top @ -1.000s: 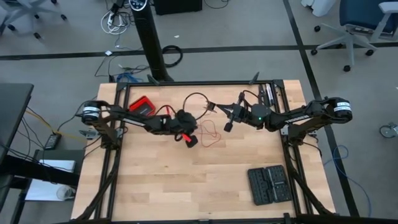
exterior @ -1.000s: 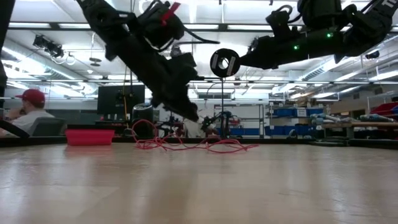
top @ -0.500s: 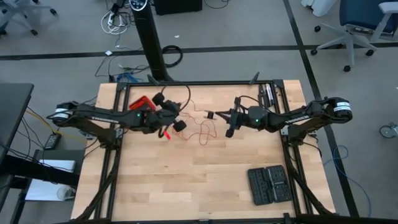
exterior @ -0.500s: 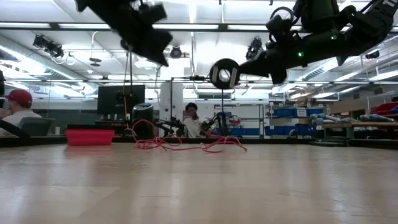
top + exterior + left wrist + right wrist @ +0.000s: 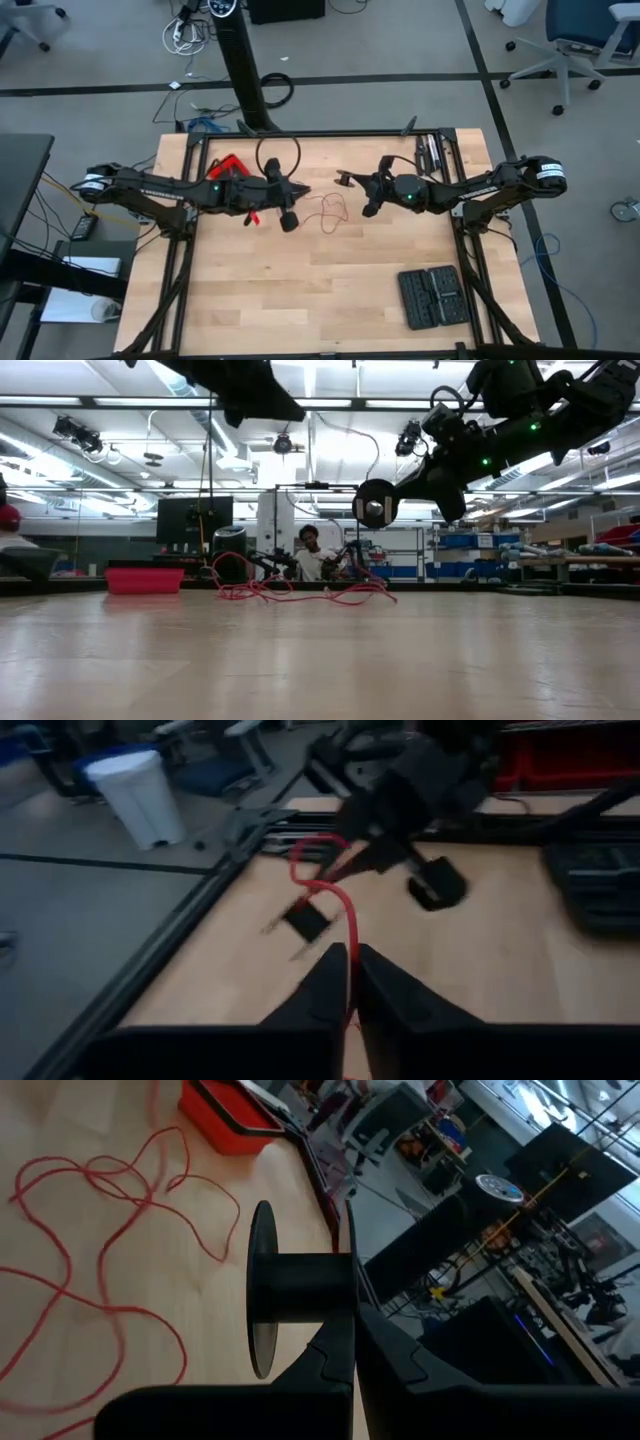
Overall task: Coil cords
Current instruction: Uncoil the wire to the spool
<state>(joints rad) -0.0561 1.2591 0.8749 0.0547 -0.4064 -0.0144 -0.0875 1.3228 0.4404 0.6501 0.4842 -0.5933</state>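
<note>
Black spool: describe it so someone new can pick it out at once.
On the wooden table, look to the right gripper near the middle. Its shut fingers pinch a black spool: a short drum between two round flanges, bare of wire, unlike the loose red wire lying beside it.

The wire [image 5: 322, 210] is being shown lying loose on the table [image 5: 330, 290] near its middle, between the left gripper [image 5: 298, 192] and the right gripper [image 5: 348, 180]. A box [image 5: 228, 167] is being seen behind the left arm, toward the table's far left. A tool case is being shown lying near the front right corner.
</note>
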